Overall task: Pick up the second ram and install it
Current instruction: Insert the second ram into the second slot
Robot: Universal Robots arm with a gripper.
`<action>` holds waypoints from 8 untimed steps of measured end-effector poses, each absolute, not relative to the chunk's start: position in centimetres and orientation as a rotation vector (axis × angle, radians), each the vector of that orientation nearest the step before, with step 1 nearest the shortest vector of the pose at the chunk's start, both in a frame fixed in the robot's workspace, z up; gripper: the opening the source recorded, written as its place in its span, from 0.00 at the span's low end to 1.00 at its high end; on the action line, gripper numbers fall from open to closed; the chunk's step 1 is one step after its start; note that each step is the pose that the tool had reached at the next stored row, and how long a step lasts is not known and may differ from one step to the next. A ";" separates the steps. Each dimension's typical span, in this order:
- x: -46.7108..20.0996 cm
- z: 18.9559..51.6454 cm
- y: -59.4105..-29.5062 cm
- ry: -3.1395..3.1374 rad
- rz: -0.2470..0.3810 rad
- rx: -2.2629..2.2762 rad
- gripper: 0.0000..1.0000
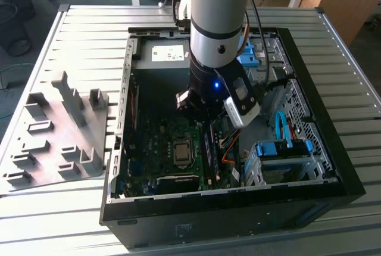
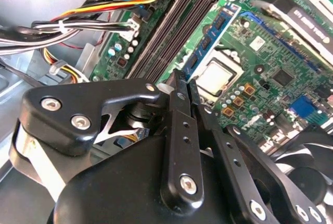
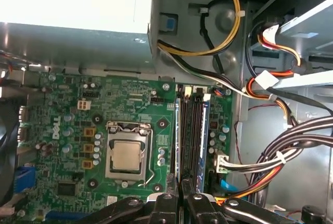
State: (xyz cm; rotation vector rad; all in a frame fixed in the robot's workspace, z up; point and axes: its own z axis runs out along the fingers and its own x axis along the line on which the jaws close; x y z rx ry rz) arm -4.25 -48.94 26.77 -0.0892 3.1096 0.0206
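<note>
A ram stick (image 2: 212,37), blue with dark chips, stands seated in the memory slot nearest the processor socket (image 3: 126,156). In the exterior view that ram stick (image 1: 209,146) stands on edge inside the open computer case (image 1: 309,143). My gripper (image 2: 186,81) hangs low over the bank of slots (image 3: 193,130), right by the stick's end. Its black fingers (image 2: 178,125) are pressed together and I see nothing between them. In the first wrist view the gripper (image 3: 182,201) lines up with the slots. I cannot tell whether this stick is the second ram.
A grey slotted fixture block (image 1: 53,134) lies on the ribbed table at the exterior view's left. Bundled cables (image 3: 270,151) crowd the case beside the slots. A blue drive cage (image 1: 286,155) sits at the exterior view's right, and memory slots and cables are close to the fingers.
</note>
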 end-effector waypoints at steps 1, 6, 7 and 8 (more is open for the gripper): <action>-4.2 26.7 -48.9 3.110 0.021 -0.089 0.14; -4.2 26.4 -48.5 3.110 0.021 -0.089 0.14; -4.2 26.3 -48.5 3.110 0.021 -0.089 0.14; -4.2 26.2 -48.5 3.110 0.021 -0.089 0.14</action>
